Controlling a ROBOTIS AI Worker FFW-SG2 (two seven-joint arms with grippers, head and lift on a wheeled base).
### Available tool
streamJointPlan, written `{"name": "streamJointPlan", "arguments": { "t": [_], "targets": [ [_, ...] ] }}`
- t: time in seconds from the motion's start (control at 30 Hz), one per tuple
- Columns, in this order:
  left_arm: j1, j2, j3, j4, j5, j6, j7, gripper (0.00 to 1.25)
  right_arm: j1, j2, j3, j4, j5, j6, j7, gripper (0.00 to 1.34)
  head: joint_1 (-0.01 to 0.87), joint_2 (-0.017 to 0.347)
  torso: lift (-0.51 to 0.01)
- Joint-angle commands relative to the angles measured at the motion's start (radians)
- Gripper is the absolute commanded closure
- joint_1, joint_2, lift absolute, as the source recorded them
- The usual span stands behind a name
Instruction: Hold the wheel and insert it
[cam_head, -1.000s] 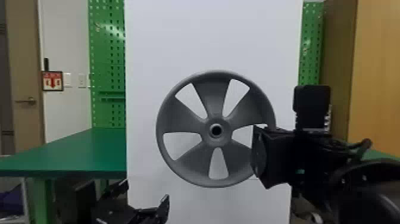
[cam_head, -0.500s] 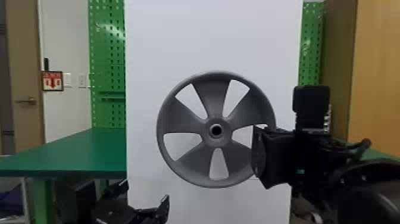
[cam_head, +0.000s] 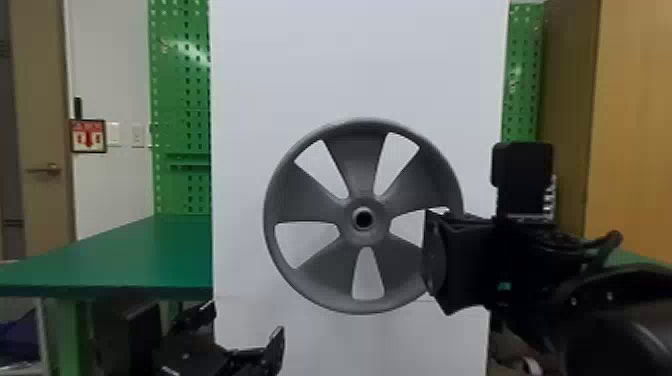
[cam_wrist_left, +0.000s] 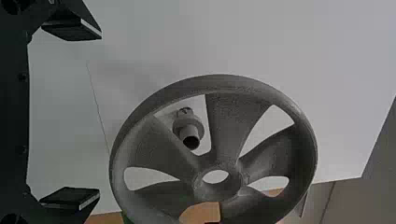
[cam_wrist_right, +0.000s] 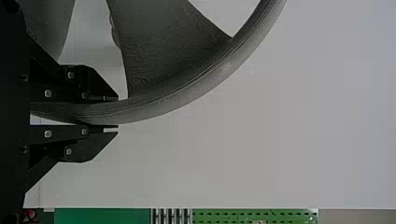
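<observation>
We see the wheel (cam_head: 362, 167) upright in front of the board (cam_head: 350, 60), face to the head camera, hub axis pointing at the board. We mark the right gripper (cam_head: 431, 257) clamped on its rim. Left gripper (cam_head: 247, 320): fingers spread, below-left, holding nothing. Peg (cam_wrist_left: 189, 129) shows through a wheel opening.

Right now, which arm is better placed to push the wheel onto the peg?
Probably right: the right gripper holds the wheel by its rim, while the left gripper stands open and empty, and the peg is outside the hub.
</observation>
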Motion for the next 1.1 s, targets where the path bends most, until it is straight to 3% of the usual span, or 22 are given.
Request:
{"name": "streamJointPlan", "arguments": {
  "t": [0.0,1.07],
  "targets": [
    [0.000,0.000,0.000,0.001,-0.001,0.000,-0.001,0.10,-0.003,0.001,0.001,0.006,0.000,-0.001,0.000,1.18,0.097,0.015,-0.442],
    [0.003,0.000,-0.002,0.001,-0.001,0.000,0.001,0.10,-0.021,0.001,0.009,0.046,0.013,-0.013,0.000,1.18,0.097,0.015,-0.442]
  ]
}}
